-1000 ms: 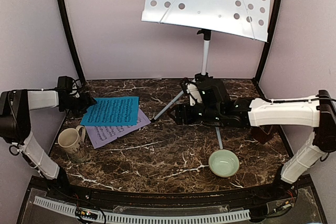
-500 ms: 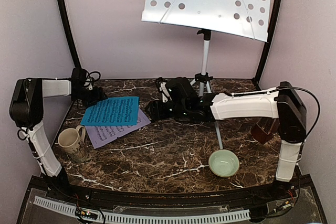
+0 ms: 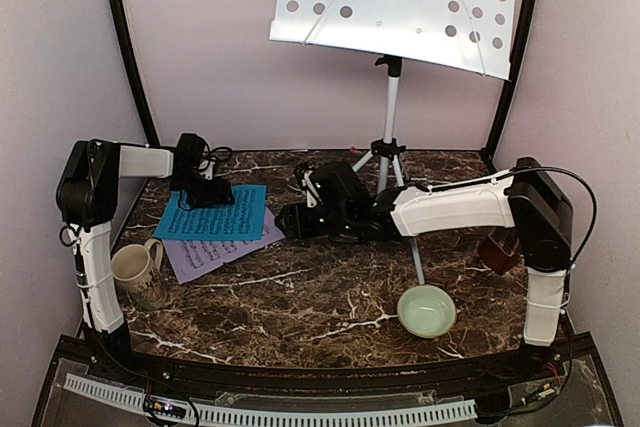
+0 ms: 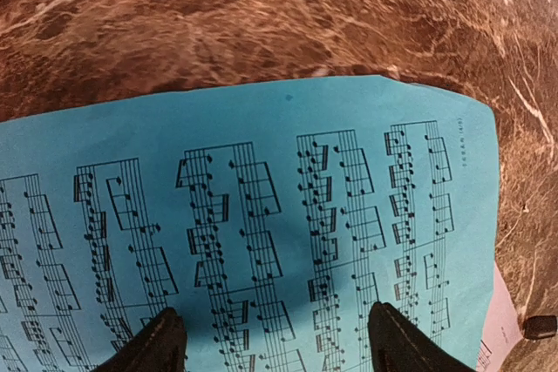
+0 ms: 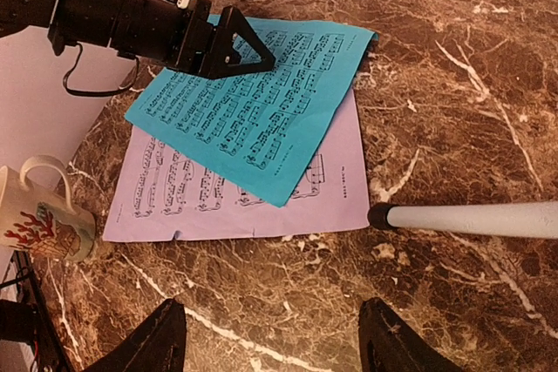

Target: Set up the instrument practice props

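Observation:
The silver-white music stand (image 3: 391,97) stands at the back, its perforated desk (image 3: 400,2) high up. The blue sheet (image 3: 215,215) lies flat on the lilac sheet (image 3: 205,255) at the left. My left gripper (image 3: 215,193) is open just above the blue sheet's far edge; the sheet (image 4: 261,198) fills the left wrist view between my fingers (image 4: 161,346). My right gripper (image 3: 290,219) is open and empty above bare table, next to the sheets' right edge. In the right wrist view the blue sheet (image 5: 261,102) overlaps the lilac one (image 5: 218,202). The reddish-brown metronome (image 3: 500,250) shows partly behind my right arm.
A beige mug (image 3: 135,272) stands at the front left, also in the right wrist view (image 5: 39,206). A pale green bowl (image 3: 426,309) sits at the front right. A stand leg (image 5: 471,218) lies close to the lilac sheet's corner. Side walls close in the table.
My left gripper has moved right from the table's left edge to over the blue sheet. My right arm has swung left from the stand's base toward the sheets.

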Robot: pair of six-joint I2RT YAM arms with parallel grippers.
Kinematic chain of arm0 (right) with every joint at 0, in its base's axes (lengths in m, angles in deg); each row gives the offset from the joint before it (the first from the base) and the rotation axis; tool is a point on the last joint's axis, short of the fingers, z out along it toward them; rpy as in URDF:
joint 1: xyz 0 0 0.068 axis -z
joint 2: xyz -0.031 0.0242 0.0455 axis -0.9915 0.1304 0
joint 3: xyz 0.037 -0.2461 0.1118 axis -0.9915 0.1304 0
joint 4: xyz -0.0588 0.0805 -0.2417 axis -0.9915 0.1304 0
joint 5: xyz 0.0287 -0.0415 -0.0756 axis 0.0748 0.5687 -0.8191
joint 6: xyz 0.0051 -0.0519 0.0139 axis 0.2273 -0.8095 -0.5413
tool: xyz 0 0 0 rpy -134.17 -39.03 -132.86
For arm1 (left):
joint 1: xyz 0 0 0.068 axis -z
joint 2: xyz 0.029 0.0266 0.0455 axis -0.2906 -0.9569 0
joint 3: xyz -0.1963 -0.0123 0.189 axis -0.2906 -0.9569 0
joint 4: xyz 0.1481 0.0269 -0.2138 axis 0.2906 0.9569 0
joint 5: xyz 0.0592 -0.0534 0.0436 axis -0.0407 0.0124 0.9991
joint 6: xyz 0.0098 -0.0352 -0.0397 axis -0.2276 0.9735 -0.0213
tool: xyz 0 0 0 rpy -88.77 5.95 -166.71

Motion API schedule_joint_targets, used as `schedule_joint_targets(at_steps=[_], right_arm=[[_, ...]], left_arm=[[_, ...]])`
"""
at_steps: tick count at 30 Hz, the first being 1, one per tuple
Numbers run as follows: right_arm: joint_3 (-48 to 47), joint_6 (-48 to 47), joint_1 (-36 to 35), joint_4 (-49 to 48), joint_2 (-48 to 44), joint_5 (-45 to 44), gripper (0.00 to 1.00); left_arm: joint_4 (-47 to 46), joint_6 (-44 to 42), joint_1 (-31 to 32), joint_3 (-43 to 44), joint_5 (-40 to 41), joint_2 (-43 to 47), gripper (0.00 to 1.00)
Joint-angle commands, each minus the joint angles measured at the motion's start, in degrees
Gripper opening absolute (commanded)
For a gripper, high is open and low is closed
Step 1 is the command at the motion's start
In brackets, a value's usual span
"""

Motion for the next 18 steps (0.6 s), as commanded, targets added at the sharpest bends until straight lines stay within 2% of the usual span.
schedule_joint_targets(at_steps=[1,10,18], right_arm=[[3.31,1.50,-0.04,-2.51,-2.52,0.26,0.68],[8.08,2.66,0.28,-3.39,-4.76,0.31,0.63],[15.23,8.63,0.58,-7.49,-6.28,1.22,0.56]], left_arm=[[6.58,-3.46,5.28,-4.70,3.28,2.34,0.73],[-1.15,-1.85,11.86,-23.05,-0.05,10.78,0.60],[-5.76,1.04,15.35,-32.12,-2.52,16.13,0.53]])
